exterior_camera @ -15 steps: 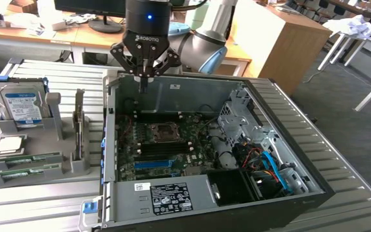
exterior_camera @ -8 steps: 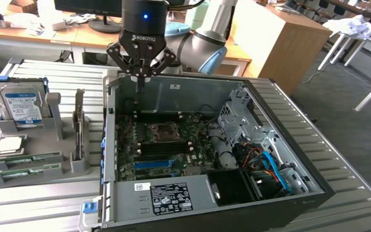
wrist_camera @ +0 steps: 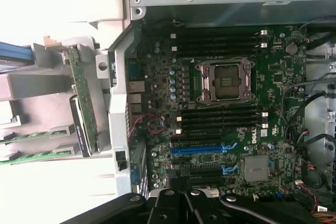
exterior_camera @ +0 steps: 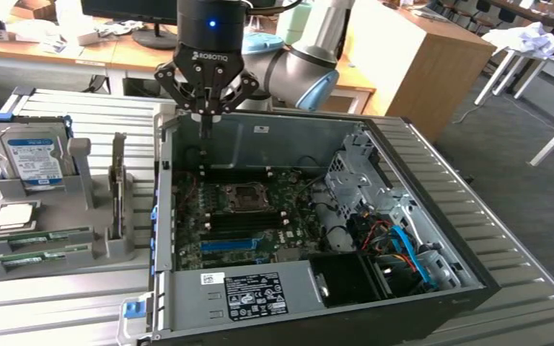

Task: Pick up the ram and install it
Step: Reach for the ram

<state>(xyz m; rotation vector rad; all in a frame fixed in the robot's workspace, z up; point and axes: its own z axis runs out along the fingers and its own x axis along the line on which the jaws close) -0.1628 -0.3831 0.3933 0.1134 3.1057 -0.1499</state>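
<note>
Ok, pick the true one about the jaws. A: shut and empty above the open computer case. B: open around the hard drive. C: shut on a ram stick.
A: the jaws are pressed together with nothing between them, over the open computer case, while the green ram sticks lie in the grey holder beside it.
</note>
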